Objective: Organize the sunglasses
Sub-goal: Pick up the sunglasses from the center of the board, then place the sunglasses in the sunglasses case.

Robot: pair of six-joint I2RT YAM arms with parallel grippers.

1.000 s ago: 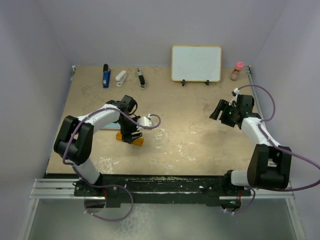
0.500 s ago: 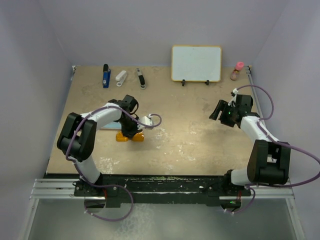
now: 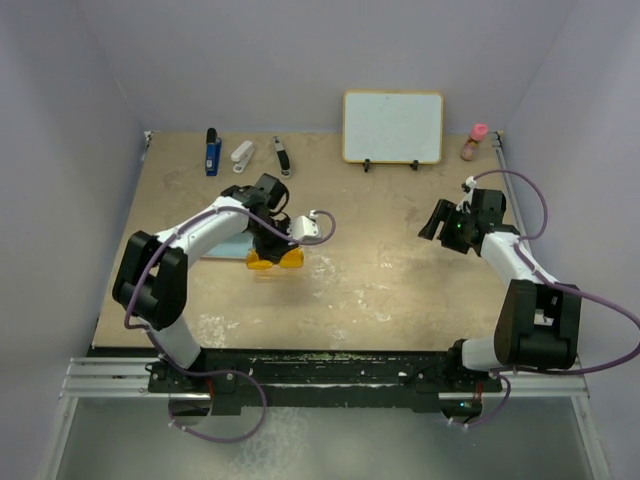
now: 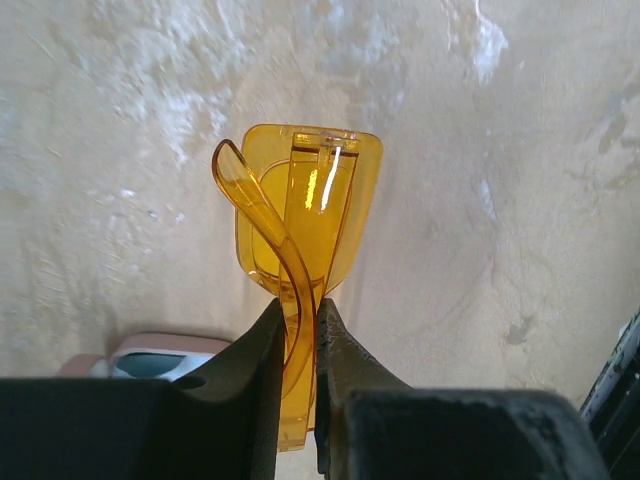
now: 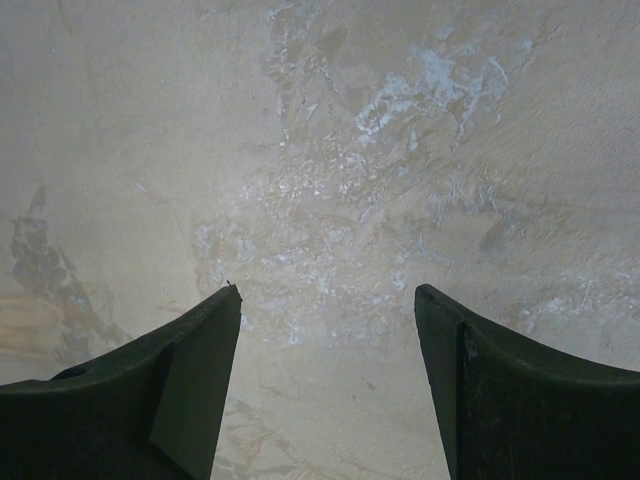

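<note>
The sunglasses [image 3: 277, 260] are a small folded pair with translucent orange lenses and frame, left of the table's centre. My left gripper [image 3: 272, 247] is shut on them. In the left wrist view the black fingers [image 4: 250, 370] pinch the middle of the sunglasses [image 4: 305, 220], and a temple arm curves out beyond the fingertips of the gripper [image 4: 298, 305] over the tan tabletop. A pink case edge [image 4: 170, 342] shows just behind the left finger. My right gripper [image 3: 437, 218] hovers at the right side, open, with nothing between its fingers [image 5: 328, 292].
A light blue cloth [image 3: 230, 248] lies partly under the left arm. Along the back edge stand a blue stapler [image 3: 213, 152], a white item [image 3: 243, 153], a dark tool [image 3: 283, 157], a whiteboard [image 3: 393, 126] and a pink-capped bottle [image 3: 476, 142].
My left gripper closed on the sunglasses and carried them a little to the right and away from the near edge. The right arm has stayed put.
</note>
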